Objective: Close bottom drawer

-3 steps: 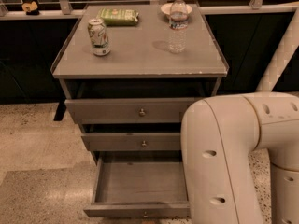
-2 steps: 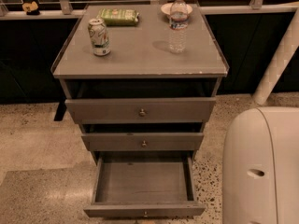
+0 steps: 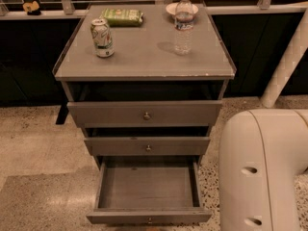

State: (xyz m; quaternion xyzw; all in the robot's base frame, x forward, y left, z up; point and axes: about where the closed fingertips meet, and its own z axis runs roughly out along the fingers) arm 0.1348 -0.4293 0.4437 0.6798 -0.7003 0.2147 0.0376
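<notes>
The bottom drawer point(image 3: 147, 183) is finished in plain grey and fitted with a small metallic knob point(image 3: 150, 220). The worktop point(image 3: 144, 57) is matt grey. A green-and-white can point(image 3: 102, 37) is placed near its left edge, a green packet point(image 3: 122, 17) at its rear edge, and a clear, white-capped bottle point(image 3: 183, 25) on its right side, forward of the middle. The floor point(image 3: 33, 143) is speckled beige. The arm housing point(image 3: 262, 172) is white; the gripper is outside the view.

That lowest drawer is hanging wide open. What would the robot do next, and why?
Probably bring the end effector, out of view here, in front of the bottom drawer: it stands pulled far out, and only the white arm shows, off to its right, not touching it.
</notes>
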